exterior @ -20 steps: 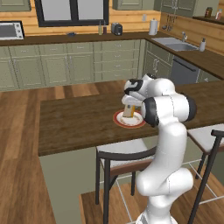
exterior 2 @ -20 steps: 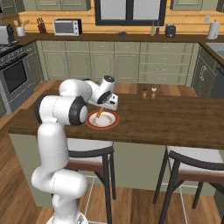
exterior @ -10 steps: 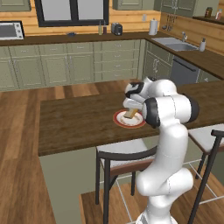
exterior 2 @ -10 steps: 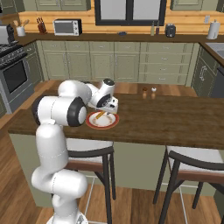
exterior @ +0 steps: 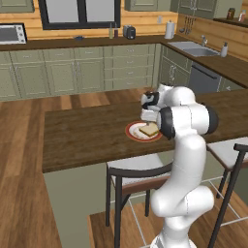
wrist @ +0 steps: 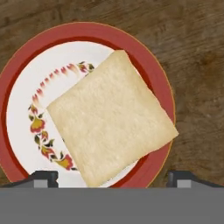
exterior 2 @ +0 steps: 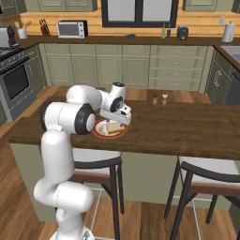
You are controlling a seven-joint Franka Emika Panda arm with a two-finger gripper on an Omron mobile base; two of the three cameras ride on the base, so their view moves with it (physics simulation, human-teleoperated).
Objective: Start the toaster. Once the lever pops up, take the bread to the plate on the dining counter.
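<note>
In the left base view we see, at far left on the back worktop, a boxy silver toaster oven (exterior: 12, 33), and further along the same worktop a small dark toaster (exterior: 129, 32) standing near a white paper-towel roll (exterior: 169, 30) and the sink (exterior: 192, 47) in the corner. Nearer to us lies the dining counter (exterior: 87, 135), its dark brown top running across the middle of the picture, and on it sits the plate (exterior: 133, 131), white with a red rim. The bread (exterior: 149, 129) lies flat on that plate, a pale tan square, with our gripper (exterior: 149, 116) hanging just above it on the white arm. In the right base view we find the plate (exterior 2: 101, 132) on the near left part of the counter, the bread (exterior 2: 112, 126) on it, and the gripper (exterior 2: 116, 118) just over the slice; two small shakers (exterior 2: 159, 97) stand close together further along the top, and two dark-framed stools (exterior 2: 206, 176) are drawn up at the near edge. In the hand view we look straight down on the bread (wrist: 111, 118), which rests turned like a diamond on the plate (wrist: 26, 74), one corner overlapping the red rim at the right and another at the bottom. Our two fingertips (wrist: 43, 177) stand far apart at either side of the lower edge, with nothing between them: the claw is released and the slice lies free on the plate.
</note>
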